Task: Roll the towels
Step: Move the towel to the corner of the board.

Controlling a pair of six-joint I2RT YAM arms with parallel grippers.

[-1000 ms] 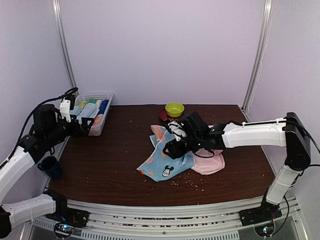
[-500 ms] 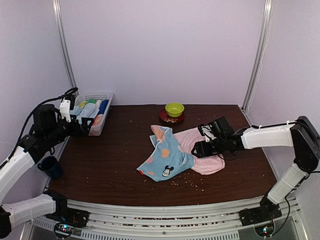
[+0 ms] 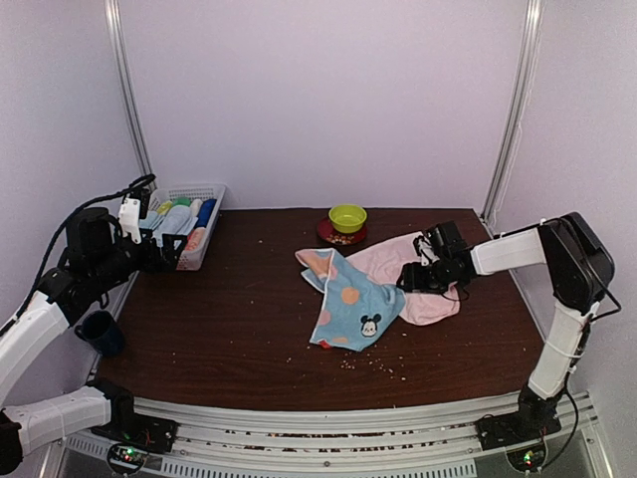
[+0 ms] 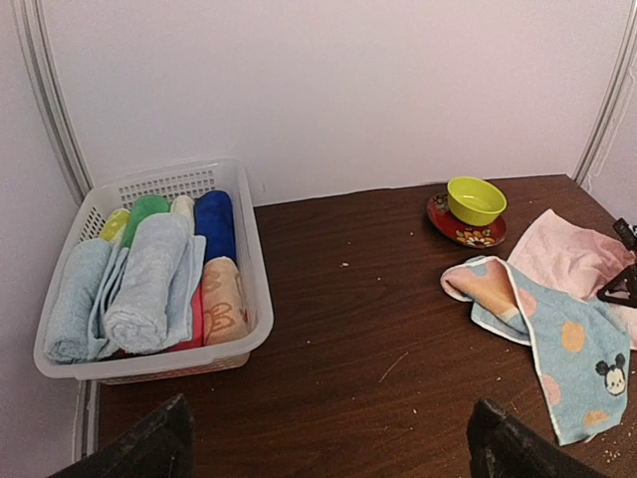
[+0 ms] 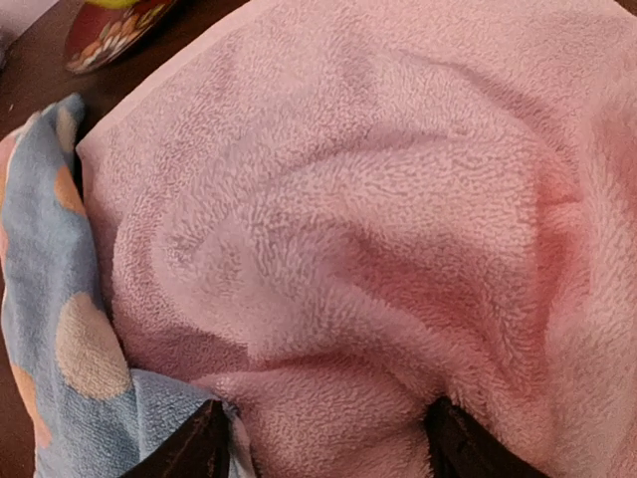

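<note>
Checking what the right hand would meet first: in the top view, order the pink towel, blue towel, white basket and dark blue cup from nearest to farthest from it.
1. Pink towel: beneath the right hand, on the table's right side.
2. Blue towel: just left of the hand, mid-table.
3. White basket: far-left corner.
4. Dark blue cup: off the table's left edge.

Soft pale pink cloth towel point(image 3: 436, 307), plain. Small light blue cloth towel point(image 3: 353, 304), orange dots, one cartoon mouse face. Round yellow-green bowl point(image 3: 347, 216). Dark brown table point(image 3: 229, 319).

passage: table point(image 3: 229, 319) between basket point(image 3: 199, 185) and towels point(image 3: 353, 299) | obstacle: bowl point(image 3: 347, 216)
</note>
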